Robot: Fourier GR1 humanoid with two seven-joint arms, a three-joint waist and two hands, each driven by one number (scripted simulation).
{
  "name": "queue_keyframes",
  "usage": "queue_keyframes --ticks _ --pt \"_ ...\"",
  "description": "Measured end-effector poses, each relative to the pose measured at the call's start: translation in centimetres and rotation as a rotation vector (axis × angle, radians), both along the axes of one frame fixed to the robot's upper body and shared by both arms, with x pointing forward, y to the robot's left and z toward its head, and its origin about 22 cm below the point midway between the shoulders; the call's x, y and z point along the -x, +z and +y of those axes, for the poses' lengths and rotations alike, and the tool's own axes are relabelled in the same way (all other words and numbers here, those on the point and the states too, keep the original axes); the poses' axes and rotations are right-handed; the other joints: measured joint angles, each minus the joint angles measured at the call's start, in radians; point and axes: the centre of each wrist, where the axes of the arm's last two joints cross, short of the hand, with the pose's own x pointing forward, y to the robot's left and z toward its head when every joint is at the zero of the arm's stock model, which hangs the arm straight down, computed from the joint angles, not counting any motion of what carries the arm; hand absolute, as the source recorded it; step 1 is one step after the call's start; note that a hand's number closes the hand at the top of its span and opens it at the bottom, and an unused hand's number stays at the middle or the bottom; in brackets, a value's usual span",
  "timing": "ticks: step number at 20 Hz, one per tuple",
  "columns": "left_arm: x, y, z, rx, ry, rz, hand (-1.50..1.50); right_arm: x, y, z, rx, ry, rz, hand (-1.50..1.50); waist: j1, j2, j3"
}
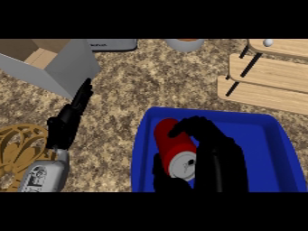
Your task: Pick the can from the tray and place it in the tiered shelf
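Right robot hand (219, 158) curled round the red can (170, 140), which lies inside the blue tray (273, 144); left robot hand (66, 119) open beside the tray; transfer to the tiered shelf (269, 74) not yet done.

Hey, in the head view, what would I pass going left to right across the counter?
Golden round openwork plate → black left hand, open → red cylindrical can lying in the blue plastic tray, black right hand curled round it → light wooden tiered shelf.
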Motion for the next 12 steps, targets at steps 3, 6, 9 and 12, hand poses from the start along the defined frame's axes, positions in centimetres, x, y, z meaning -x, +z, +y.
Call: queue_keyframes --ticks 3,6,9,12 --pt "0.0 -0.1 0.0 -0.005 0.001 0.0 0.0 0.0 1.7 -0.4 0.014 -0.061 -0.08 1.5 -0.002 -0.001 -0.001" --pt "0.2 -0.3 -0.1 -0.002 0.001 0.002 0.0 0.2 3.4 -1.1 0.029 -0.124 -0.157 1.5 -0.004 -0.002 -0.001" --pt "0.0 0.0 -0.5 0.001 -0.002 0.008 0.0 -0.1 5.3 -1.9 0.034 -0.182 -0.229 1.5 -0.004 -0.002 -0.001" --pt "0.3 -0.2 -0.4 0.0 0.003 0.009 0.0 -0.4 6.9 -2.3 0.052 -0.238 -0.29 1.5 -0.003 -0.003 -0.001"
